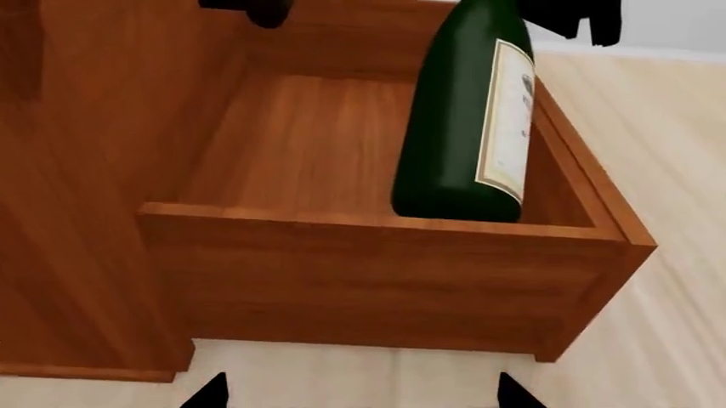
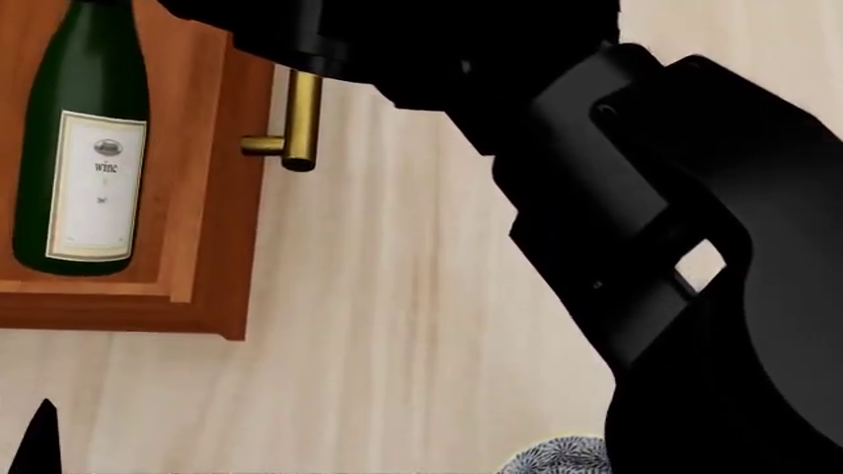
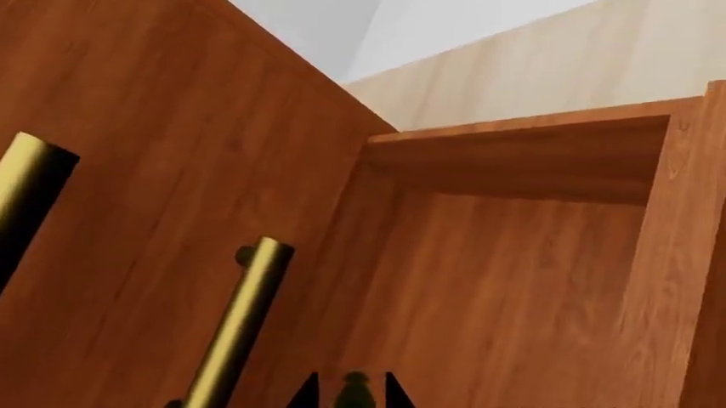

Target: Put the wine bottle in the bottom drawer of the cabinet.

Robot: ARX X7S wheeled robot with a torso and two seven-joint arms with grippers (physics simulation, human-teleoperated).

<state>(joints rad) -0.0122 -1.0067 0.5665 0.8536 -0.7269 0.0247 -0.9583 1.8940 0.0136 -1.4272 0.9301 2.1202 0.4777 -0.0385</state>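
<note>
The wine bottle (image 1: 454, 127) is dark green with a white label and stands tilted inside the open bottom drawer (image 1: 375, 272) of the cabinet (image 1: 68, 212). In the head view the bottle (image 2: 86, 148) lies against the drawer's wall (image 2: 211, 197), beside its brass handle (image 2: 300, 118). My right gripper (image 3: 348, 398) is closed round the bottle's top (image 3: 355, 387) and shows as black parts (image 1: 579, 17) above it. My left gripper (image 1: 360, 395) is open and empty, low outside the drawer's side wall. Whether the bottle's base rests on the drawer floor I cannot tell.
The cabinet front (image 3: 170, 127) with the upper drawers' brass handles (image 3: 238, 323) rises beside the open drawer (image 3: 669, 255). My right arm (image 2: 658, 197) fills much of the head view. Pale wooden floor (image 2: 395, 346) surrounds the drawer. A blue patterned object (image 2: 554, 459) peeks in at the lower edge.
</note>
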